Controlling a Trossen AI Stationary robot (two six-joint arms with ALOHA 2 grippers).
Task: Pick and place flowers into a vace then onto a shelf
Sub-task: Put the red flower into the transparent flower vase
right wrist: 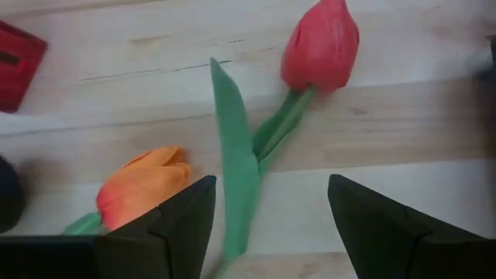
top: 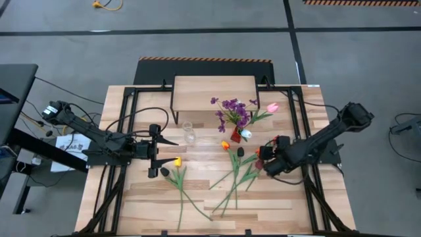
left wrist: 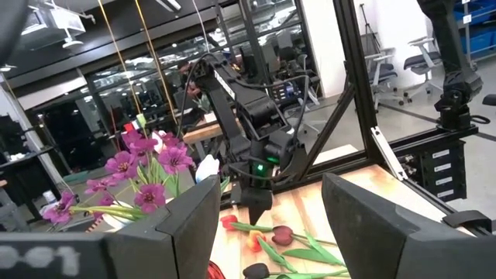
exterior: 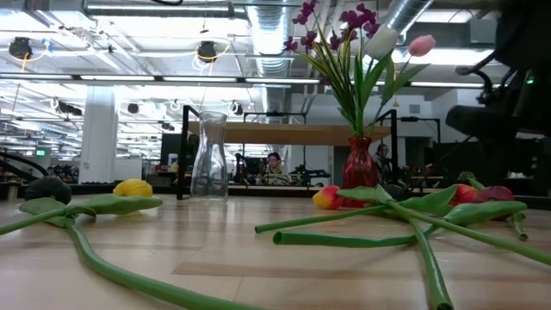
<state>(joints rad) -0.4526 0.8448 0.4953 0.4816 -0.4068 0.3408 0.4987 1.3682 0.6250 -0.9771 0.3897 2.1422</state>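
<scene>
Several long-stemmed tulips lie flat on the wooden table [top: 131, 197]: a yellow one [top: 176, 161], a dark one [top: 164, 172], an orange one [top: 225, 145] and a red one [right wrist: 322, 46]. A red vase [top: 235, 136] stands upright holding a purple sprig [top: 231, 108], a white tulip [top: 245, 133] and a pink tulip [top: 272, 107]. An empty clear glass vase [top: 189, 133] stands to its left. The shelf [top: 214, 92] is at the far middle. My right gripper [right wrist: 271, 194] hangs open, slanting down, just above the red and orange [right wrist: 143, 194] heads. My left gripper [top: 163, 153] waits open, level, above the yellow tulip.
Black frame rails [top: 125, 112] run along both sides of the table. The tulips' green stems [top: 227, 181] cross each other between the two arms. A dark tulip head [top: 240, 151] lies close to the orange one. Bare wood shows at the near right [top: 289, 204].
</scene>
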